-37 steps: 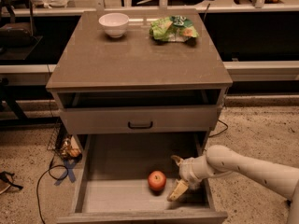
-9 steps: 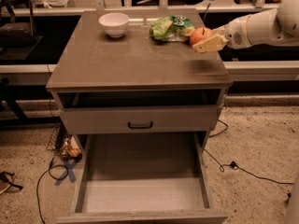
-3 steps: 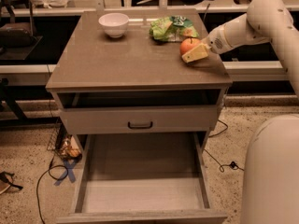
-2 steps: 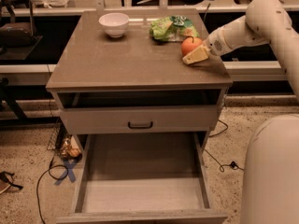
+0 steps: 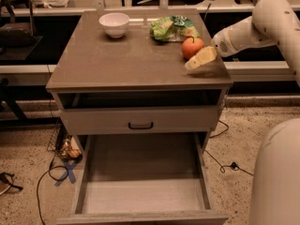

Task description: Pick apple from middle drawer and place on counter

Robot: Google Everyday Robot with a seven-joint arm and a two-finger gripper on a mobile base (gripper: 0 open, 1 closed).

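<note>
apple (image 5: 192, 46) on counter (image 5: 126, 60) nr snack bag (image 5: 171, 28), gripper (image 5: 200, 57) just beside – grip unclear, mid drawer (image 5: 140, 198) open

Cream end effector (image 5: 197, 60) beside red-orange apple (image 5: 192, 46) on grey-brown counter (image 5: 117, 60)

Our arm (image 5: 269, 18) comes in from the upper right, its white forearm sloping down and leftward to the wrist (image 5: 230, 41). Our gripper (image 5: 197, 60) points down-left, low over the right rear part of the surface (image 5: 117, 62). Our pale body (image 5: 276, 177) fills the lower right corner.
</note>
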